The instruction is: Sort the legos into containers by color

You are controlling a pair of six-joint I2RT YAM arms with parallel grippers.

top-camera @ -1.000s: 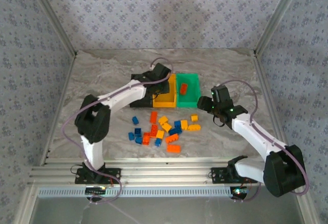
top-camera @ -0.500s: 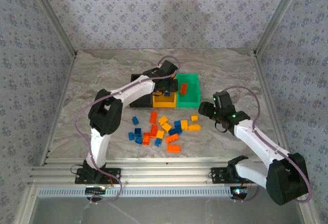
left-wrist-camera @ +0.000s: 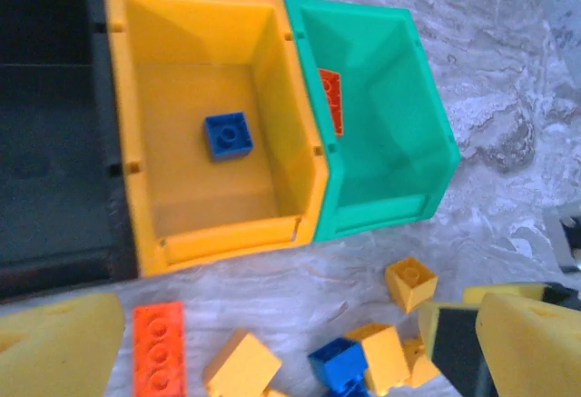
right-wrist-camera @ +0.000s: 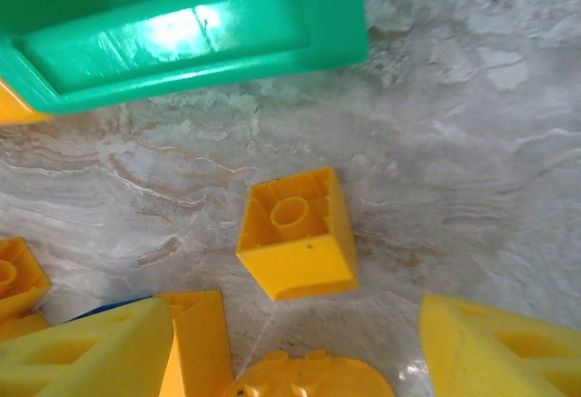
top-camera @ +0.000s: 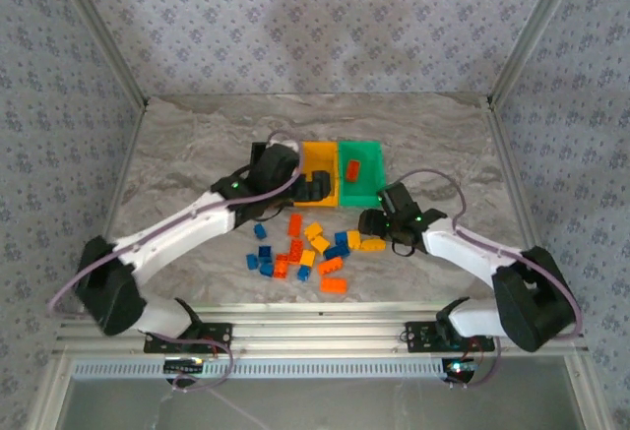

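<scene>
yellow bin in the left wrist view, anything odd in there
A single blue brick lies flat on the floor of the yellow bin, a colour mismatch, while yellow bricks sit loose on the table in front.

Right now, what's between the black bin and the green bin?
The yellow-orange bin stands between them, with one blue brick inside; the left wrist view shows it.

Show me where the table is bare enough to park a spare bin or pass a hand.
Bare table: the far strip behind the yellow bin and green bin, the stretch right of the green bin, and the far-left corner. Crowded: the gap between those bins and the brick pile.
</scene>
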